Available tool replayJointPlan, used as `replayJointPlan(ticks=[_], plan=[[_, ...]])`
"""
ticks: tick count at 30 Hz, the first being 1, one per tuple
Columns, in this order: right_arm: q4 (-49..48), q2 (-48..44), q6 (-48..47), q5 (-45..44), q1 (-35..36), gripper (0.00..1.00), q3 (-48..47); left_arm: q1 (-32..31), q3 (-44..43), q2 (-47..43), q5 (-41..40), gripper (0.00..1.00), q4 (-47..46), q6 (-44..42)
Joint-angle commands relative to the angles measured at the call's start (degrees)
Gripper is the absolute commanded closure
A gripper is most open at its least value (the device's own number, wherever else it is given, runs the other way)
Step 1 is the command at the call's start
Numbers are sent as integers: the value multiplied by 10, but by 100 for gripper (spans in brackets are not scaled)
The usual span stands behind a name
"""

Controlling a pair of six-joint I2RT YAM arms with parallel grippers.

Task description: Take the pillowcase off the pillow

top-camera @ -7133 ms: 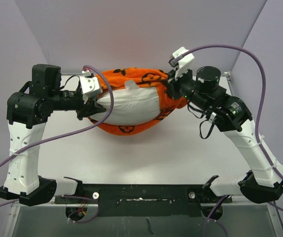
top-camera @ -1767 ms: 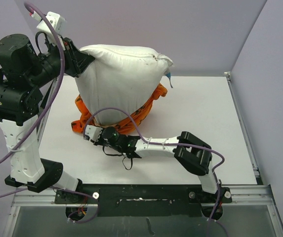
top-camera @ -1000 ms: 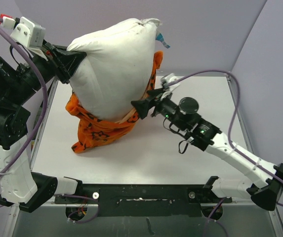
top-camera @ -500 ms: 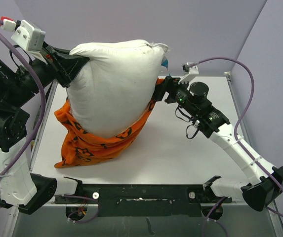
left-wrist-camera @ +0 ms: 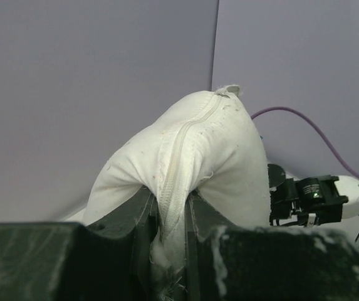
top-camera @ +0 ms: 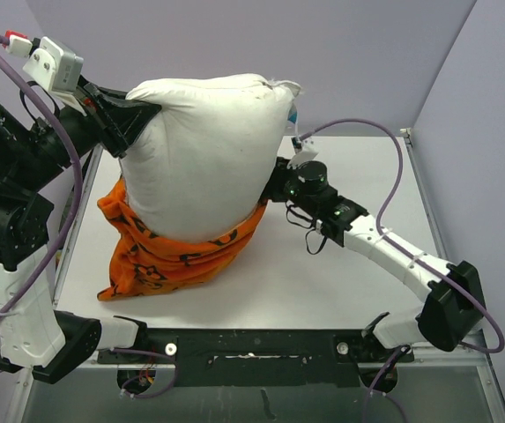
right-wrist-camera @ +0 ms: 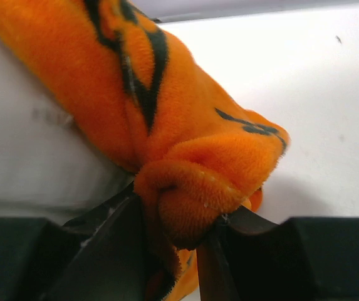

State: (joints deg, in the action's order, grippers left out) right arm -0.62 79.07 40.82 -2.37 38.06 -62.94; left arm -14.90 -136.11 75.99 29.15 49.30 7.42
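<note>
Fingers first, top view: found left fingers (top-camera: 139,111) pinched shut on upper corner of pillow (top-camera: 204,159), holding it upright; right fingers (top-camera: 275,187), wide apart a moment ago, now nipped onto pillowcase (top-camera: 168,254) bunched round pillow's lower end. Left wrist view: confirmed clamp on pillow (left-wrist-camera: 204,150) seam. Right wrist view: confirmed orange fold of pillowcase (right-wrist-camera: 192,157) between nearly closed fingers. Judged ready for stripping pull. Counted: one pillow, one pillowcase, two pairs of fingers.

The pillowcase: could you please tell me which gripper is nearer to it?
Right. The right gripper pinches the pillowcase; the left gripper clamps the pillow above it.
</note>
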Motion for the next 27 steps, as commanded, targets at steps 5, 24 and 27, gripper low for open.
replayJointPlan(ticks=[5, 24, 27], plan=[[18, 128, 86, -144, 35, 75, 91, 0, -70, -17, 12, 100, -197, 54], [14, -37, -131, -89, -26, 20, -10, 0, -71, 29, -97, 100, -299, -27], [32, -116, -181, -63, -58, 17, -10, 0, -161, 89, -104, 100, -288, -2]])
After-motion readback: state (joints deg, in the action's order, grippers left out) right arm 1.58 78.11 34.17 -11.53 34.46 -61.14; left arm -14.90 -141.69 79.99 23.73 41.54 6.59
